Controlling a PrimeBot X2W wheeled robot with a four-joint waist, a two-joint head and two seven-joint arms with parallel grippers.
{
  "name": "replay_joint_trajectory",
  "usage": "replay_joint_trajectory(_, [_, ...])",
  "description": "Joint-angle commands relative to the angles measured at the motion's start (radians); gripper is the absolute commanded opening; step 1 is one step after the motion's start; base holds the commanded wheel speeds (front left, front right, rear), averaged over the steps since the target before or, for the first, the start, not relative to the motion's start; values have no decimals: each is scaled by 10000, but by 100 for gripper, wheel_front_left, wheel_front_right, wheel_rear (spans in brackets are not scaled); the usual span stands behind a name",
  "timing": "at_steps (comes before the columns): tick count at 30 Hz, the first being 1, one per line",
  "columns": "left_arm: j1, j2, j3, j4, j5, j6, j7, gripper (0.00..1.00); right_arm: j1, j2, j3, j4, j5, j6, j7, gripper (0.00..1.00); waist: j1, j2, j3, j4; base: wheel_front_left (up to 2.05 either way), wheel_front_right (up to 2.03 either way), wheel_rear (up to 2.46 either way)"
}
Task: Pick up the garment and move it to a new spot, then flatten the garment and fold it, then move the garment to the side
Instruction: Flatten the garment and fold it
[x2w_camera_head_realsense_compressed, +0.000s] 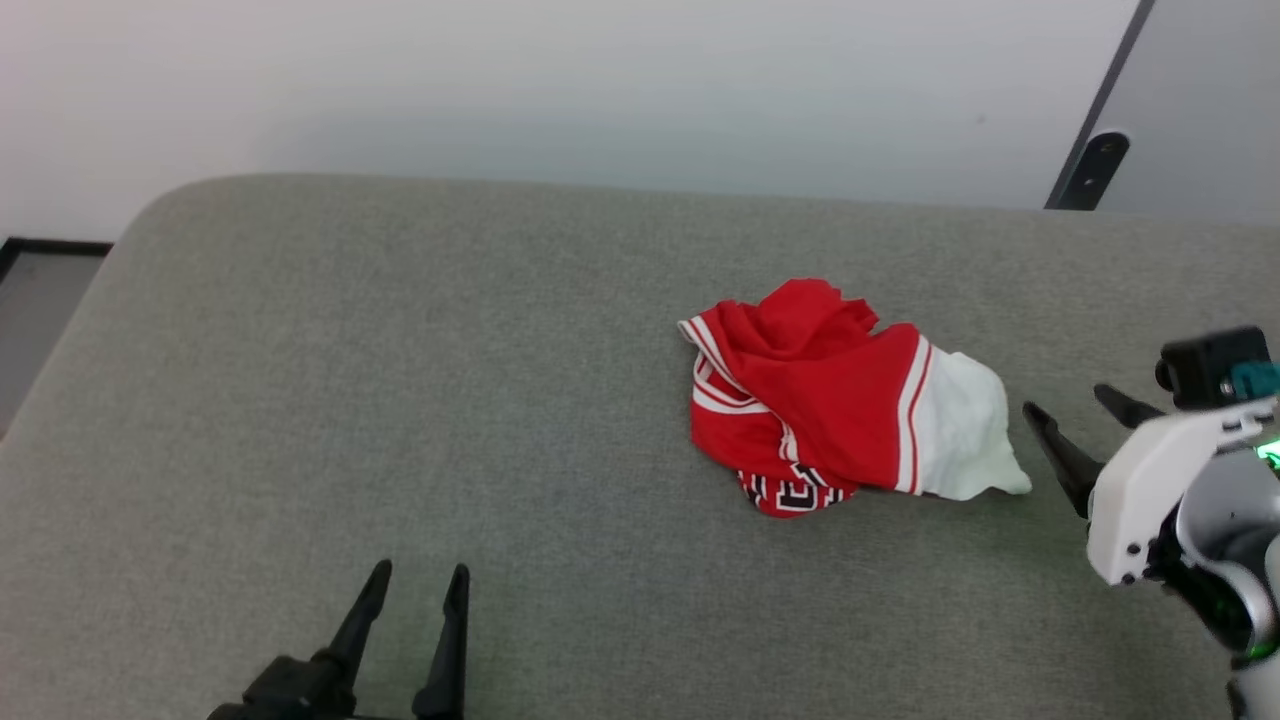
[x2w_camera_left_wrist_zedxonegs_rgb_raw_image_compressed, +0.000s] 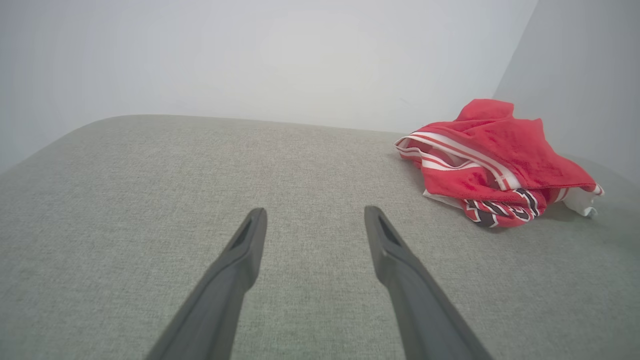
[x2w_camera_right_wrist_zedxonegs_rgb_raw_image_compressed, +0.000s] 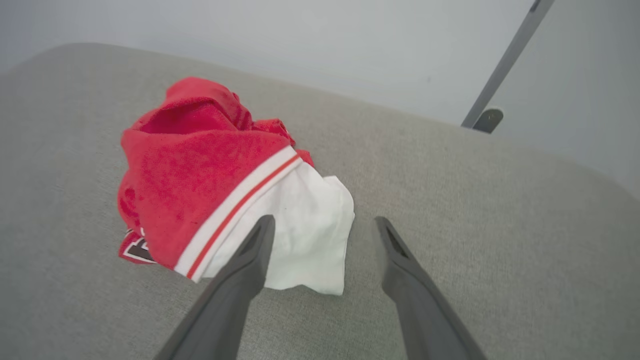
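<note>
Finds a red soft-fabric T-shirt (x2w_camera_head_realsense_compressed: 830, 400) (x2w_camera_left_wrist_zedxonegs_rgb_raw_image_compressed: 500, 160) (x2w_camera_right_wrist_zedxonegs_rgb_raw_image_compressed: 200, 175), white-sleeved and trimmed with white stripes, bunched in a loose heap on a wide grey-green woven-fabric surface (x2w_camera_head_realsense_compressed: 400, 350), right of the middle in the head view. Shows one white sleeve (x2w_camera_head_realsense_compressed: 965, 430) (x2w_camera_right_wrist_zedxonegs_rgb_raw_image_compressed: 300, 235) spilling out on the heap's right side, and a scrap of black-and-white lettering (x2w_camera_head_realsense_compressed: 795, 490) peeking from under the near edge.

Places the right gripper (x2w_camera_head_realsense_compressed: 1065, 398) (x2w_camera_right_wrist_zedxonegs_rgb_raw_image_compressed: 324, 220), two long dark fingers on a white wrist, just beside that sleeve, spread wide with nothing between the fingers, tips pointing at the cloth. Leaves a thin strip of surface between tips and sleeve in the head view. From the right wrist, overlaps one finger with the sleeve; cannot tell contact there.

Sets the left gripper (x2w_camera_head_realsense_compressed: 420, 570) (x2w_camera_left_wrist_zedxonegs_rgb_raw_image_compressed: 315, 212) low at the near left, well apart from the T-shirt, likewise spread wide over bare surface, gripping nothing. Beyond the far edge, a plain white wall (x2w_camera_head_realsense_compressed: 600, 80).
</note>
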Motion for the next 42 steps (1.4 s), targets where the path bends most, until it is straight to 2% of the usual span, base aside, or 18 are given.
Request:
replay_joint_trajectory(1, [-154,-60,45,49,74,-82,-4,100,-235,-293,226,371,257,-10,621,100,0,0,190,166,0,0,0])
replay_joint_trajectory(5, [-410,-196,68,177,87,-219,-4,100,-897,-882,884,1235,887,-10,2145,100,0,0,516,426,0,0,0])
replay_joint_trajectory(7, [-527,-248,89,228,86,-270,-4,100,-1191,-1028,1031,1567,987,-10,2566,100,0,0,719,513,0,0,0])
replay_joint_trajectory(9, [-611,-296,121,284,84,-343,-4,100,-1504,-824,932,1992,1142,-10,2769,100,0,0,925,543,0,0,0])
replay_joint_trajectory(15, [-891,-490,126,452,-130,-446,-4,100,-2144,-527,977,3185,612,-10,3015,100,0,0,1234,649,0,0,0])
replay_joint_trajectory(21, [-1171,-498,78,587,-163,-508,-4,100,-2386,-386,1617,4038,213,-10,3021,100,0,0,1331,722,0,0,0])
replay_joint_trajectory(22, [-1172,-486,80,620,-150,-514,-4,100,-2378,-294,1665,4139,324,-9,2988,95,0,0,1315,714,0,0,0])
replay_joint_trajectory(23, [-1166,-480,89,654,-145,-497,-4,100,-2389,-231,1670,4204,418,-6,2899,45,0,0,1292,699,0,0,0])
replay_joint_trajectory(24, [-1168,-473,106,685,-145,-500,-4,100,-2430,-214,1647,4269,398,-6,2756,0,0,0,1264,677,0,0,0])
replay_joint_trajectory(32, [-1022,-359,163,716,-222,-510,-4,100,-2626,-367,1247,4709,296,-10,1517,0,0,0,992,289,0,0,0])
replay_joint_trajectory(39, [-957,-237,173,593,-341,-512,-4,100,-2447,-1010,50,4589,227,-10,923,0,0,0,989,-100,0,0,0])
replay_joint_trajectory(42, [-1036,-202,198,547,-401,-514,-4,100,-2258,-1344,-762,4470,53,-10,677,0,0,0,1050,-194,0,0,0])
